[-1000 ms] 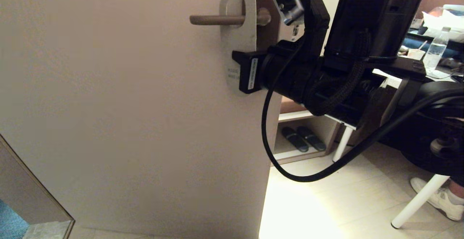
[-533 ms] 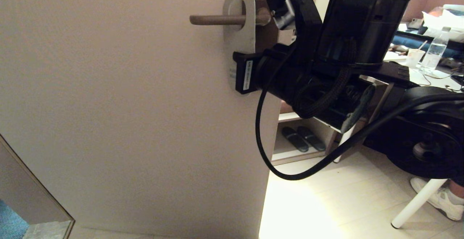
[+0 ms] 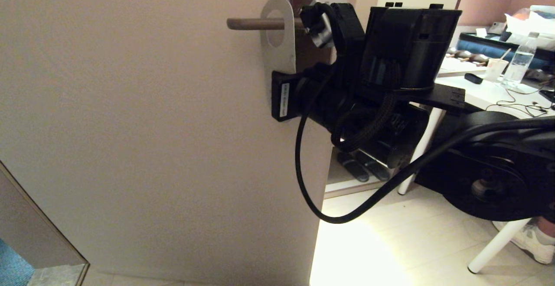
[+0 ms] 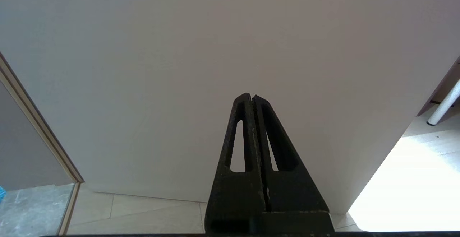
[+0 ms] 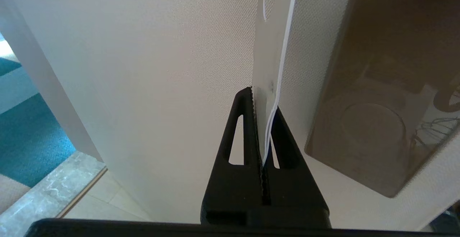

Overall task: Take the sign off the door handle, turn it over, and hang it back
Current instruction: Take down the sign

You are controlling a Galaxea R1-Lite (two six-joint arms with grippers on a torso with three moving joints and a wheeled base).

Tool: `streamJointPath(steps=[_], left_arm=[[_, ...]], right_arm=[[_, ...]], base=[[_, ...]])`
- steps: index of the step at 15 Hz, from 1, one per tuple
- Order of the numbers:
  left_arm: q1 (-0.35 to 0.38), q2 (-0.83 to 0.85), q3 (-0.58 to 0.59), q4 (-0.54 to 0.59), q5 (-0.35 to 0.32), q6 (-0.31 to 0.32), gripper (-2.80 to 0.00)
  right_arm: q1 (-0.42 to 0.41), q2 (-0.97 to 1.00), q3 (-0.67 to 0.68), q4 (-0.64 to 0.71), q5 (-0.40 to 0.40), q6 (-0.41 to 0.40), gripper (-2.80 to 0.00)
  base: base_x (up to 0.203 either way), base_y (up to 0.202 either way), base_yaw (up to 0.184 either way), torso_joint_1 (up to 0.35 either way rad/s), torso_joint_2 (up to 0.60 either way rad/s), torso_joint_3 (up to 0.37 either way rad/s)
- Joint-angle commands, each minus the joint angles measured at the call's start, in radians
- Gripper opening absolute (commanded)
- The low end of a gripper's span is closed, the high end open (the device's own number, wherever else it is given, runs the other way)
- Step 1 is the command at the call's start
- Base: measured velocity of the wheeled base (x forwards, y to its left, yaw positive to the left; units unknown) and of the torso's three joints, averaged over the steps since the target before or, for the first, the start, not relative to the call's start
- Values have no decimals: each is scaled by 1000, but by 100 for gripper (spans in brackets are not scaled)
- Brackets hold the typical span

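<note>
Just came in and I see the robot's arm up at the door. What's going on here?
The right gripper is shut on the lower part of the sign, an off-white card hanger. Its hole is around the door handle, so the sign has not come off the lever yet; in the head view it sits tilted, near the backplate end. The arm reaches in from the right and hides the sign's lower half. The left gripper is shut, holds nothing, and idles low in front of the door.

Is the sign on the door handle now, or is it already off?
On. In the head view the door handle passes through the hole of the sign, while the right gripper is shut on its lower part.
</note>
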Motion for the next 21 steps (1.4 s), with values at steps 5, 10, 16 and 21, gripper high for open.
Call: streamJointPath(steps=[5, 10, 16, 21], left_arm=[[0, 1, 0, 0, 0, 0, -280], [1, 1, 0, 0, 0, -1, -280], [0, 1, 0, 0, 0, 0, -280], [0, 1, 0, 0, 0, -2, -280]], right_arm=[[2, 66, -73, -3, -17, -20, -280], [4, 106, -119, -3, -19, -36, -280], [18, 151, -194, -4, -39, -36, -280], [46, 168, -200, -24, -63, -34, -280]], base=[[0, 0, 0, 0, 0, 0], [0, 0, 0, 0, 0, 0], [0, 0, 0, 0, 0, 0], [0, 0, 0, 0, 0, 0]])
